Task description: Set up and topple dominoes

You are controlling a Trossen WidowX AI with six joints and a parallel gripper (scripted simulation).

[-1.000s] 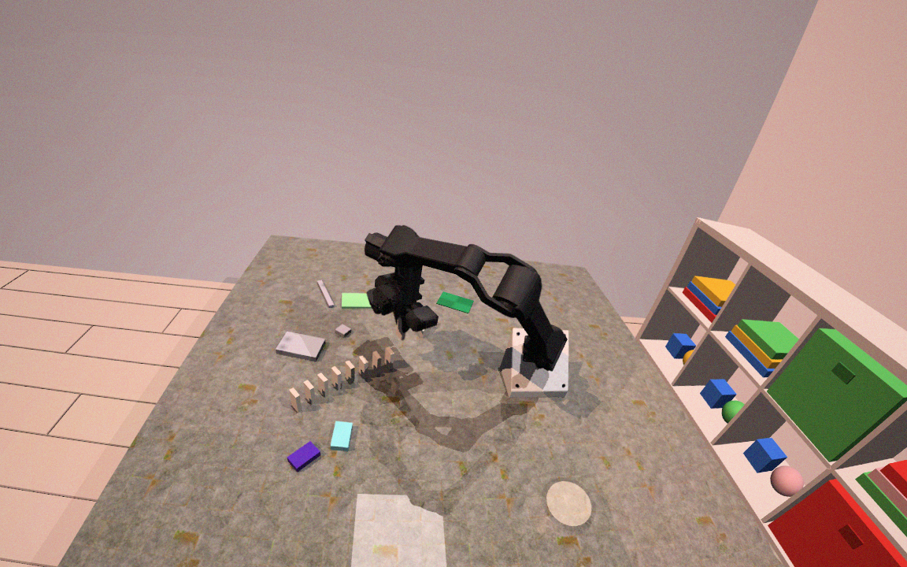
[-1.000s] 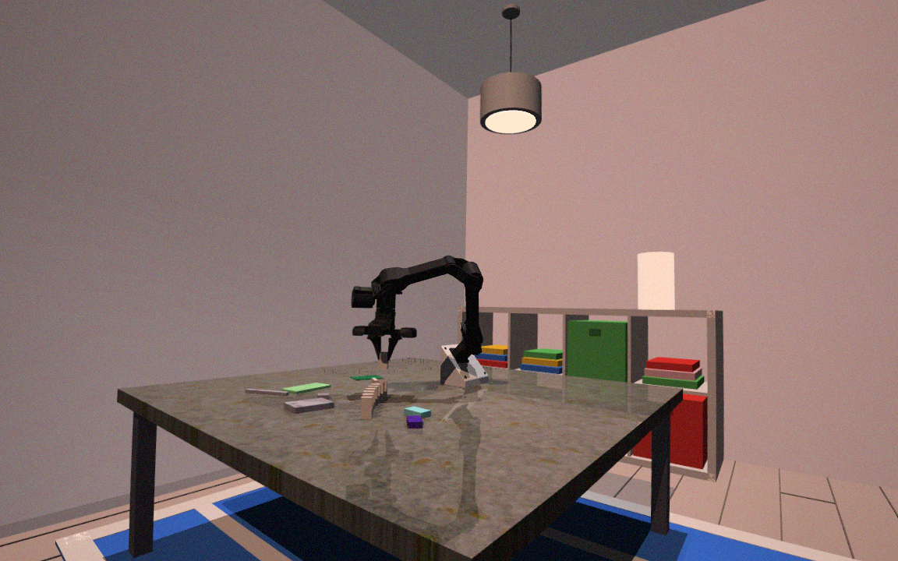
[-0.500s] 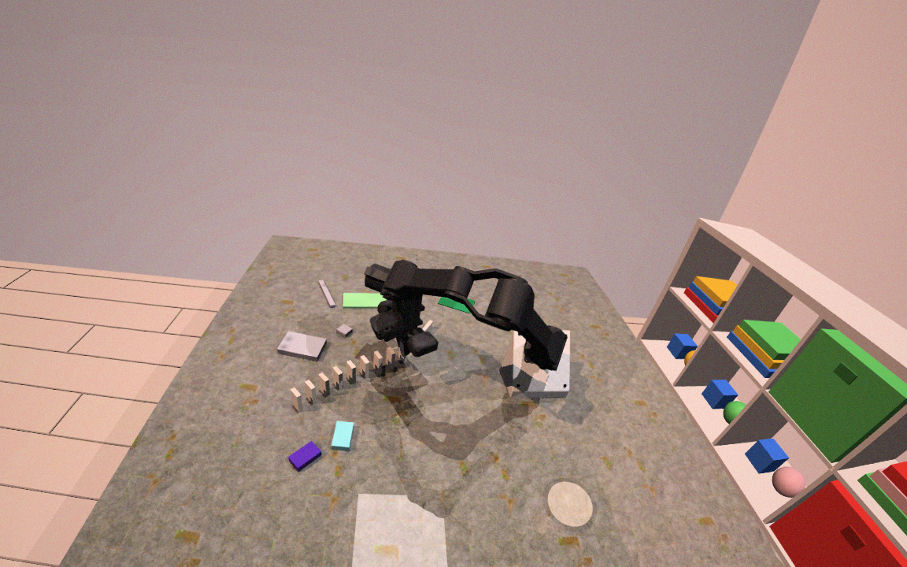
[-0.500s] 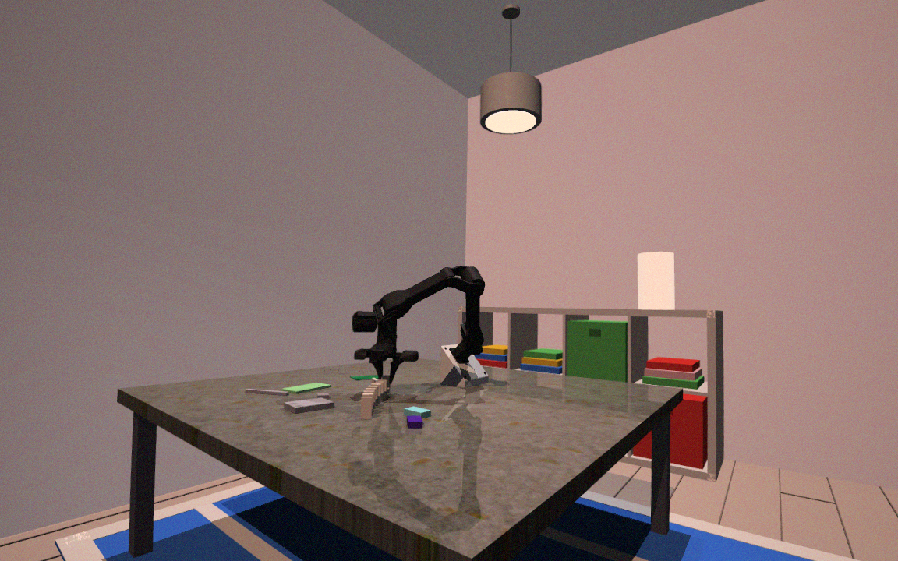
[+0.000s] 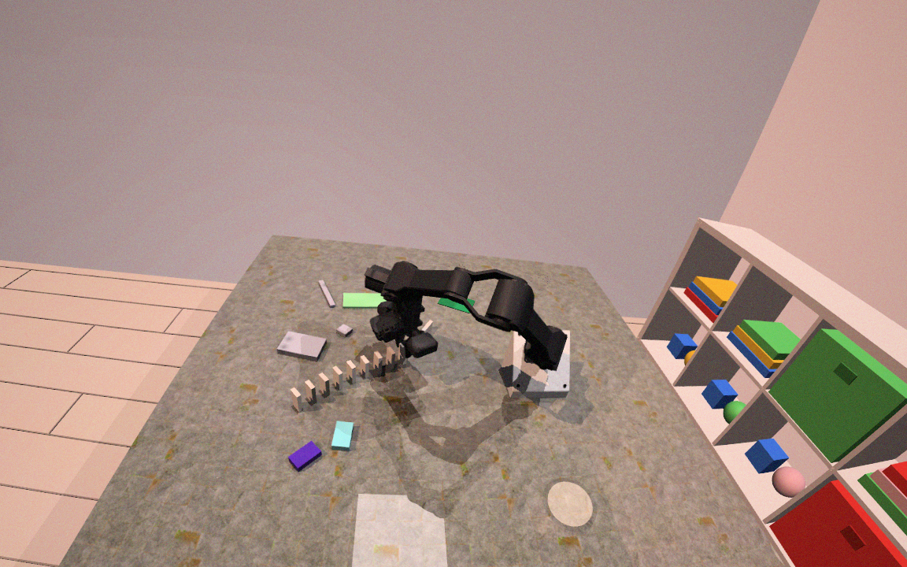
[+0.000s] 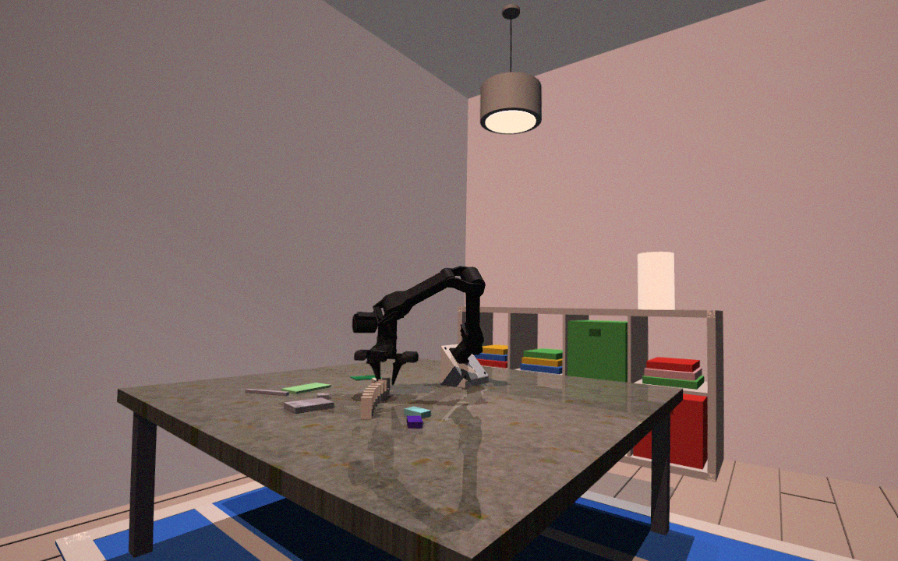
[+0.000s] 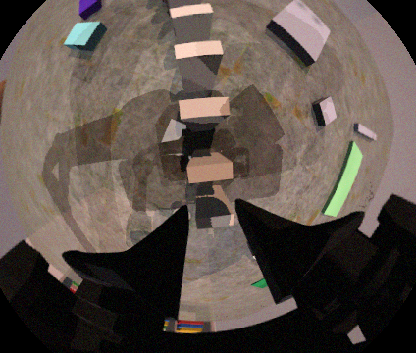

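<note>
A row of several pale wooden dominoes (image 5: 323, 384) (image 6: 367, 404) (image 7: 202, 108) stands upright across the table. My gripper (image 6: 385, 382) (image 7: 211, 207) is low at the row's far end, near the arm base, with its fingers apart. One domino (image 7: 210, 213) stands between the fingers in line with the row, mostly in shadow; gaps show on both sides of it in the wrist view. Whether its base is exactly level cannot be told. Another pale domino (image 5: 427, 326) lies loose on the table behind the gripper, partly hidden by it.
A cyan block (image 5: 342, 435) (image 7: 85, 35) and a purple block (image 5: 305, 456) lie on the near side of the row. A grey slab (image 5: 301, 345) (image 7: 300, 30), a small grey block (image 5: 344, 330), a thin bar (image 5: 326, 293) and a light green plate (image 5: 361, 300) lie beyond it.
</note>
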